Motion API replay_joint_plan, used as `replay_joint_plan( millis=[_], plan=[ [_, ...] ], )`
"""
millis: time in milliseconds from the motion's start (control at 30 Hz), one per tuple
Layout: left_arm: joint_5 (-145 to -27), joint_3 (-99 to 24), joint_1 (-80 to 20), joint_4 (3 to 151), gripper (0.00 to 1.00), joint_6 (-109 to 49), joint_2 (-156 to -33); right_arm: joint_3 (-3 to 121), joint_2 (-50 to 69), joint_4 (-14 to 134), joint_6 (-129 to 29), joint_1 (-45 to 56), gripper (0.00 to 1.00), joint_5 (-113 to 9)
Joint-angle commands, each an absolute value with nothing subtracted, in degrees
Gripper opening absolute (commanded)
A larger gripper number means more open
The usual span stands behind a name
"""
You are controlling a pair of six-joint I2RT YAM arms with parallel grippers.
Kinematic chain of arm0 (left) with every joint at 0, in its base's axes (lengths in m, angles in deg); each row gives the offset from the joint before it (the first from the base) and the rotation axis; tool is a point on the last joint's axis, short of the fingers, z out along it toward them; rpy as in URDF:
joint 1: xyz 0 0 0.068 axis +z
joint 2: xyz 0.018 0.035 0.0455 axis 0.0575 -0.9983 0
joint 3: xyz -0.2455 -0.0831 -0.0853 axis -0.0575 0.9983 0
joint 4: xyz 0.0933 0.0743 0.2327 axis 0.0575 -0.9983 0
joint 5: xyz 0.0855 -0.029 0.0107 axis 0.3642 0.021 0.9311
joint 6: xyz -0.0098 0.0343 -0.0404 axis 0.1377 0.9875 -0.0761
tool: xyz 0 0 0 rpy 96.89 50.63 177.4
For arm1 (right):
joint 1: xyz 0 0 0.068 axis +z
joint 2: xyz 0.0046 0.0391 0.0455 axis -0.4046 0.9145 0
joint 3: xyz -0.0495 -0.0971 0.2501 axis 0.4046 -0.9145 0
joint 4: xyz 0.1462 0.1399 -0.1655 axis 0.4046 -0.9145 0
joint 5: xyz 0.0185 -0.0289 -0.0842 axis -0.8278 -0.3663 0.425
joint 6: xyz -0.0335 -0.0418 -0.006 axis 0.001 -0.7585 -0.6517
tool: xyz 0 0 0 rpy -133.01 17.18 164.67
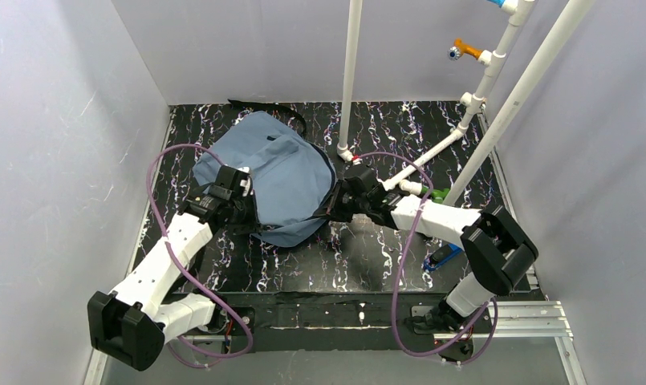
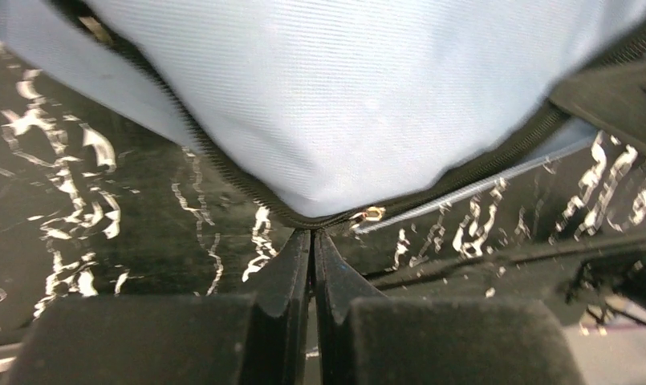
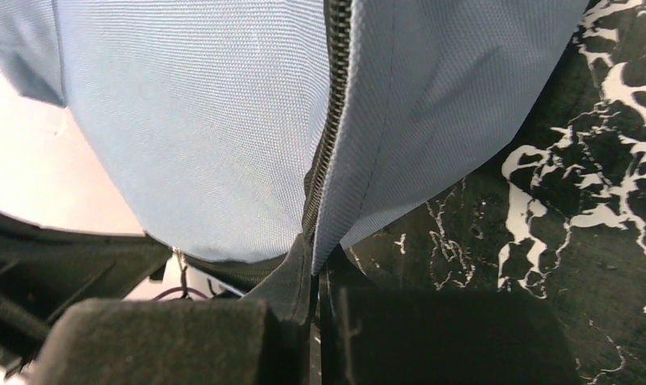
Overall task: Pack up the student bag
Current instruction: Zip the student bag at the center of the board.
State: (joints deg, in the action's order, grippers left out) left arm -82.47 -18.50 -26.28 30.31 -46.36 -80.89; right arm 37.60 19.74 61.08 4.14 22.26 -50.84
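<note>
**Top external.** Student bag (image 1: 271,168) lies flat on the black marbled table (image 1: 367,257), left of centre, slate-blue side up. A black strap (image 1: 273,107) trails off its far edge. Left gripper (image 1: 245,210) is at the bag's near-left edge and right gripper (image 1: 326,212) at its near-right edge, so the bag sits between the two. The finger state is too small to read here. An upright of the white pipe frame (image 1: 351,72) stands just behind the bag's right side, and slanted pipes cross above the right arm. An orange-handled valve (image 1: 465,50) sits high on the frame. A green object (image 1: 438,193) lies just beside the right forearm and a blue object (image 1: 443,257) near its elbow; neither can be identified. Purple cables (image 1: 163,233) loop off both arms.

**Left wrist.** Left gripper (image 2: 311,242) has its fingers pressed together, nipping the bag's (image 2: 343,104) black zipper trim (image 2: 223,164) at its lowest point. A brass zipper pull (image 2: 373,213) sits just right of the tips. The table (image 2: 103,200) is below.

**Right wrist.** Right gripper (image 3: 313,266) has its fingers together, clamped on the bag's (image 3: 207,144) fabric edge where the zipper trim (image 3: 329,120) runs down into them. The table (image 3: 584,208) is to the right.
</note>
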Motion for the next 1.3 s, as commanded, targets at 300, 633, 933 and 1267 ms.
replay_joint_plan(
  millis=[300, 633, 933, 1267],
  plan=[
    [-62.09, -21.04, -9.41, 31.96, 0.0, -43.04, -82.67, 32.43, 12.12, 62.43, 0.58, 15.83, 0.01, -54.94],
    [-73.37, -18.08, -5.03, 29.5, 0.0, -44.96, -74.82, 29.92, 9.77, 61.58, -3.83, 10.24, 0.01, -56.92],
    [-72.91, -14.67, -5.04, 30.58, 0.0, -44.98, -73.39, 30.97, 11.22, 61.24, -10.65, 7.93, 0.01, -59.87],
    [-109.95, -9.75, -5.16, 42.0, 0.0, -46.07, -68.38, 32.56, 11.12, 61.76, -10.72, 13.2, 0.73, -63.19]
  ],
)
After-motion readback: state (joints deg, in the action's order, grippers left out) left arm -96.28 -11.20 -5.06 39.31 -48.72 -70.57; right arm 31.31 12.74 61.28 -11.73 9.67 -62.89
